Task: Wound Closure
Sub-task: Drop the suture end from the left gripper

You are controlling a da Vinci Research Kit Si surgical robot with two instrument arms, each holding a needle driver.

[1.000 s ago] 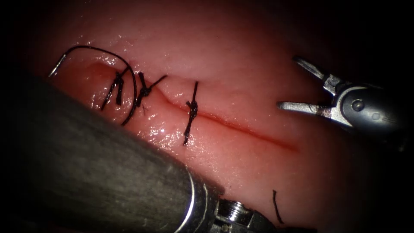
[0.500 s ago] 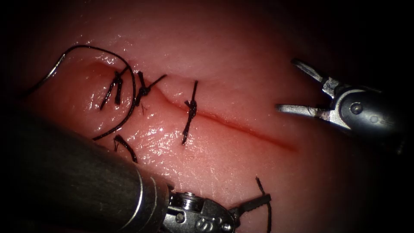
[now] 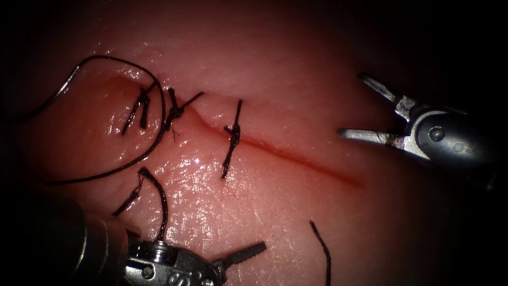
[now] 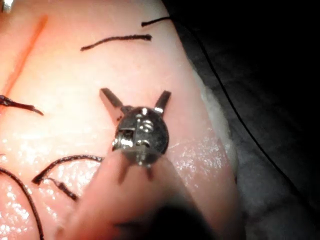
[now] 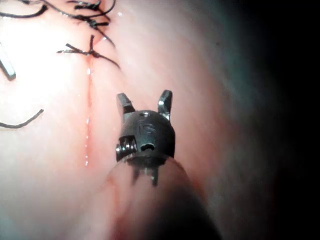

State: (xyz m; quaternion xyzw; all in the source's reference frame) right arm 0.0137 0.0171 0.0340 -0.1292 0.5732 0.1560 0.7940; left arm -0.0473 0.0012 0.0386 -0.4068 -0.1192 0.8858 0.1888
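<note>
The tissue (image 3: pixel 296 63) bears a cut (image 3: pixel 307 159) running down to the right, with three knotted stitches (image 3: pixel 232 135) across its left part. My left tool (image 3: pixel 241 259) sits low on the near side of the cut, jaws open and holding nothing (image 4: pixel 135 97). My right tool (image 3: pixel 360 106) hovers off the cut's right end, jaws wide open and empty (image 5: pixel 145 100). A long thread (image 3: pixel 159 132) loops around the leftmost stitches. Its pale grey stretch (image 3: pixel 66 87) at the far left may be the needle, lying on the surface with neither tool on it.
A short cut end of thread (image 3: pixel 321 249) lies loose on the tissue to the right of the left tool (image 4: pixel 117 41). Another loose curl of thread (image 3: pixel 159 196) lies just above the left tool's wrist. The tissue's edge drops to dark cloth (image 4: pixel 280 165).
The left tool has drawn back toward the lower left, uncovering more tissue. Its jaws opened and the short thread end by them now lies free. The right tool has stayed still.
</note>
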